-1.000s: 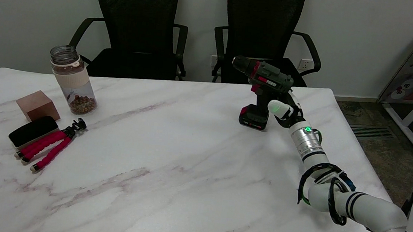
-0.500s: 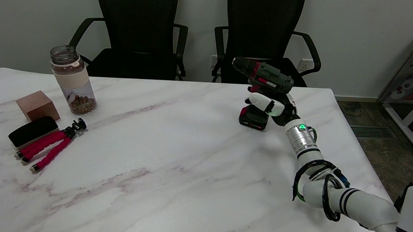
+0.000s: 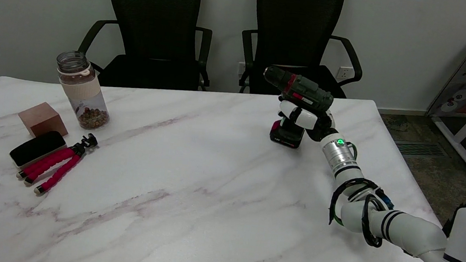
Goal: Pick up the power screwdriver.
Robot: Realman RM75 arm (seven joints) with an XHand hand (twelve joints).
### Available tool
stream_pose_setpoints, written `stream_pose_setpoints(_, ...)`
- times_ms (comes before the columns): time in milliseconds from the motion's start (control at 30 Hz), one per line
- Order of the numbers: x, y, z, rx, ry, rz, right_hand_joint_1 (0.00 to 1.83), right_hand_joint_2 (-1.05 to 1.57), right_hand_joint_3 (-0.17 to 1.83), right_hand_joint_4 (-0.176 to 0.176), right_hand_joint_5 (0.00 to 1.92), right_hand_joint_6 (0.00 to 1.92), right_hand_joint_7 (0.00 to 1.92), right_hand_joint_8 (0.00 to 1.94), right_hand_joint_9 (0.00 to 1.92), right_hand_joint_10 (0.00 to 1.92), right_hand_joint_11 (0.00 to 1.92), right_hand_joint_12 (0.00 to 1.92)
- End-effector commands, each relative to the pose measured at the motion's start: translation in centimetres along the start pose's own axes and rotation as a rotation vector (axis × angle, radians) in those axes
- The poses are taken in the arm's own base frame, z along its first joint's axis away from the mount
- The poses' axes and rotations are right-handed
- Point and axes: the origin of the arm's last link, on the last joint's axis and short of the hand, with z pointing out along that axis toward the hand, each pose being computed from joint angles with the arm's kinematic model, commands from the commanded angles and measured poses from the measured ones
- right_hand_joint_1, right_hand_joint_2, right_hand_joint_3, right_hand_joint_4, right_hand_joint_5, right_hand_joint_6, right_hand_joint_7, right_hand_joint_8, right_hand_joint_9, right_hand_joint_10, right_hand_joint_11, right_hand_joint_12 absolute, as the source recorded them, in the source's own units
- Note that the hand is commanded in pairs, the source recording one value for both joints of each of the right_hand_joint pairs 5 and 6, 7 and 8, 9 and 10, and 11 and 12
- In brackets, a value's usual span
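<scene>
1. Fingers (image 3: 301, 114): white-shelled, wrapped around the handle of the power screwdriver (image 3: 297, 107), closed on it just under the motor housing.
2. Right hand (image 3: 307, 119): black-and-white, gripping the handle from the right side; wrist a bright metal cylinder with a green light, then a white arm looped with black cable, entering from the lower right.
3. Power screwdriver: dark green and black body with red accents, pistol shape, black chuck pointing upper left, tilted slightly; blocky black battery base with a red band. It stood toward the far right part of the table (image 3: 192, 195); whether the base touched the surface could not be told.
4. Table: white marble-pattern top with faint pinkish-grey veins, glossy, rounded corners.
5. Jar (image 3: 82, 90): clear cylinder, upright at far left, closed by a clear screw cap, with a cream band below the neck; a shallow layer of small brown pieces lay in the bottom, the rest unfilled.
6. Block (image 3: 42, 118): copper-brown cube with a matte face, near the jar.
7. Black pad (image 3: 37, 147): flat, oblong, rounded corners, touching the block's near side.
8. Mini tripod (image 3: 59, 163): legs of ribbed red foam folded together, black head, lying flat just beside the pad.
9. Two office chairs (image 3: 153, 25): black mesh backs, curved armrests, behind the far edge.
</scene>
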Motion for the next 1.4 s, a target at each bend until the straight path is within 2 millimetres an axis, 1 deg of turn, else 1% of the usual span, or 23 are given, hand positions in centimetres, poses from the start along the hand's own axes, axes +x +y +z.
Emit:
stream_pose_setpoints(33, -0.2, -1.0, 1.2, 0.023, 0.002, 0.004, 1.10, 0.41, 1.05, 0.127, 0.70, 0.70, 0.70, 0.70, 1.06, 1.06, 1.34, 1.34)
stream_pose_setpoints(167, -0.7, -1.9, 2.1, 0.049, -0.009, 0.006, 1.09, 0.44, 0.97, 0.152, 0.87, 0.87, 0.87, 0.87, 1.08, 1.08, 1.38, 1.38)
stream_pose_setpoints(200, -1.0, -2.2, 2.4, 0.054, -0.016, 0.008, 1.10, 0.44, 0.96, 0.104, 0.95, 0.95, 0.95, 0.95, 1.09, 1.09, 1.40, 1.40)
stream_pose_setpoints(233, -1.2, -2.3, 2.6, 0.058, -0.020, 0.011, 1.09, 0.46, 0.96, 0.017, 1.08, 1.08, 1.08, 1.08, 1.10, 1.10, 1.40, 1.40)
stream_pose_setpoints(267, -1.4, -2.6, 2.8, 0.063, -0.024, 0.015, 1.09, 0.47, 0.98, -0.005, 1.17, 1.17, 1.17, 1.17, 1.11, 1.11, 1.41, 1.41)
stream_pose_setpoints(300, -1.6, -2.9, 3.1, 0.071, -0.028, 0.020, 1.08, 0.52, 1.00, -0.001, 1.31, 1.31, 1.31, 1.31, 1.12, 1.12, 1.43, 1.43)
stream_pose_setpoints(333, -1.8, -3.1, 3.3, 0.076, -0.031, 0.023, 1.06, 0.61, 0.99, 0.007, 1.50, 1.50, 1.50, 1.50, 1.16, 1.16, 1.46, 1.46)
stream_pose_setpoints(367, -2.0, -3.3, 3.5, 0.083, -0.034, 0.026, 1.04, 0.68, 0.97, 0.015, 1.63, 1.63, 1.63, 1.63, 1.21, 1.21, 1.49, 1.49)
stream_pose_setpoints(467, -2.4, -4.0, 4.1, 0.101, -0.049, 0.027, 1.03, 0.76, 0.96, 0.023, 1.73, 1.73, 1.73, 1.73, 1.27, 1.27, 1.54, 1.54)
stream_pose_setpoints(500, -2.6, -4.3, 4.3, 0.108, -0.054, 0.030, 1.01, 0.78, 0.94, 0.123, 1.74, 1.74, 1.74, 1.74, 1.30, 1.30, 1.56, 1.56)
stream_pose_setpoints(533, -2.7, -4.5, 4.4, 0.111, -0.056, 0.032, 1.00, 0.80, 0.92, 0.176, 1.75, 1.75, 1.75, 1.75, 1.33, 1.33, 1.58, 1.58)
stream_pose_setpoints(667, -3.1, -5.4, 5.0, 0.125, -0.067, 0.042, 0.96, 0.92, 0.85, 0.176, 1.75, 1.75, 1.75, 1.75, 1.44, 1.44, 1.63, 1.63)
stream_pose_setpoints(833, -3.4, -5.6, 5.2, 0.127, -0.077, 0.043, 0.93, 0.99, 0.84, 0.176, 1.76, 1.76, 1.76, 1.76, 1.53, 1.53, 1.67, 1.67)
stream_pose_setpoints(1033, -3.5, -5.4, 5.1, 0.119, -0.081, 0.049, 0.95, 1.01, 0.85, 0.176, 1.77, 1.77, 1.77, 1.77, 1.55, 1.55, 1.68, 1.68)
stream_pose_setpoints(1133, -3.5, -5.5, 5.1, 0.122, -0.081, 0.056, 0.91, 1.02, 0.85, 0.176, 1.77, 1.77, 1.77, 1.77, 1.55, 1.55, 1.69, 1.69)
stream_pose_setpoints(1300, -3.8, -6.2, 5.4, 0.145, -0.087, 0.060, 0.90, 1.04, 0.83, 0.176, 1.75, 1.75, 1.75, 1.75, 1.58, 1.58, 1.72, 1.72)
stream_pose_setpoints(1400, -4.0, -6.9, 5.9, 0.160, -0.091, 0.065, 0.89, 1.06, 0.82, 0.176, 1.74, 1.74, 1.74, 1.74, 1.64, 1.64, 1.80, 1.80)
